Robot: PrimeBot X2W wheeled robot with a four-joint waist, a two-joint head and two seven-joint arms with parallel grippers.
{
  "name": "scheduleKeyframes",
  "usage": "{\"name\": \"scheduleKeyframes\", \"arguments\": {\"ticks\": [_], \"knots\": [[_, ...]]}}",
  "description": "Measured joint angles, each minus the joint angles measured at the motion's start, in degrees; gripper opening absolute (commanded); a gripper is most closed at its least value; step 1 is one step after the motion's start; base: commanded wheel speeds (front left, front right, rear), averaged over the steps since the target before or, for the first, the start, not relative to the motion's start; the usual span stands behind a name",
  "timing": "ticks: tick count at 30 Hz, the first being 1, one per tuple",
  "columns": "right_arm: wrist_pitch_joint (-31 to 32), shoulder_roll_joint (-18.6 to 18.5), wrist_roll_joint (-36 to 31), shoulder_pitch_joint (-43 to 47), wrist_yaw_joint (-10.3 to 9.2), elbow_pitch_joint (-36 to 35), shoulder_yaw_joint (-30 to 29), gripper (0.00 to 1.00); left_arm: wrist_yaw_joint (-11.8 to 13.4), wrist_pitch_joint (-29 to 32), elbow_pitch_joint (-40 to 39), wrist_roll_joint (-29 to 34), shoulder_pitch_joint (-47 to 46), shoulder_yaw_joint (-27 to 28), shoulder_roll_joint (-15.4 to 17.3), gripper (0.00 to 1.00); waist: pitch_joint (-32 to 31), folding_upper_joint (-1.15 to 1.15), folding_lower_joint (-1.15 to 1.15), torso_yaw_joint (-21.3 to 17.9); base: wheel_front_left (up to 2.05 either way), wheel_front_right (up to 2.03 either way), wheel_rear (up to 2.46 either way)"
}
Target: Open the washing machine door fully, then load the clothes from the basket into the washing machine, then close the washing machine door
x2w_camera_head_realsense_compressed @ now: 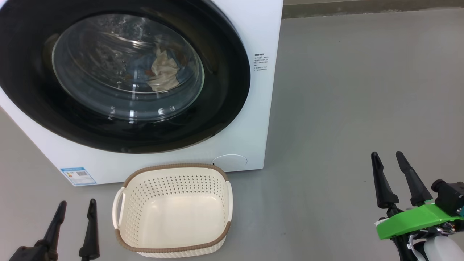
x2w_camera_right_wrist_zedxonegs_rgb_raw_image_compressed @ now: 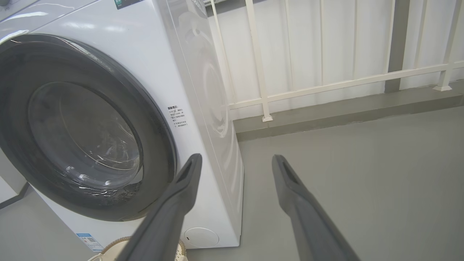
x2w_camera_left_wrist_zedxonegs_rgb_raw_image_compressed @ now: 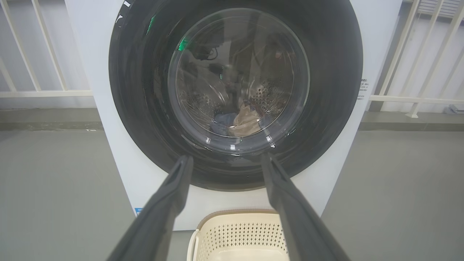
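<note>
The white washing machine [x2w_camera_head_realsense_compressed: 250,32] stands ahead with its round black washing machine door [x2w_camera_head_realsense_compressed: 217,108] shut flat against the front. Behind the domed glass lie the clothes [x2w_camera_head_realsense_compressed: 163,69], cream and blue fabric inside the drum, also the clothes [x2w_camera_left_wrist_zedxonegs_rgb_raw_image_compressed: 243,121]. The cream basket [x2w_camera_head_realsense_compressed: 173,217] sits on the floor before the machine with nothing in it. My left gripper [x2w_camera_head_realsense_compressed: 77,206] is open at the lower left, beside the basket. My right gripper [x2w_camera_head_realsense_compressed: 388,157] is open at the lower right, well clear of the machine. The door [x2w_camera_right_wrist_zedxonegs_rgb_raw_image_compressed: 159,137] fills the left of the right wrist view.
Grey floor [x2w_camera_head_realsense_compressed: 344,90] stretches to the right of the machine. A white railing [x2w_camera_right_wrist_zedxonegs_rgb_raw_image_compressed: 326,85] runs behind it on a low grey kerb. A small blue label [x2w_camera_head_realsense_compressed: 78,175] sits on the machine's lower left corner, a round cover [x2w_camera_head_realsense_compressed: 229,161] at its lower right.
</note>
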Motion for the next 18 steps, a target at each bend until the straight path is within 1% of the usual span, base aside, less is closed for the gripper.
{"name": "scheduleKeyframes", "arguments": {"ticks": [18], "knots": [[0.00,0.31,-0.45,0.38,0.00,-0.44,-0.45,1.00,0.00,0.00,0.14,1.16,1.19,0.64,-0.38,1.00,-0.35,0.00,0.00,0.19,0.00,0.00,0.00]]}}
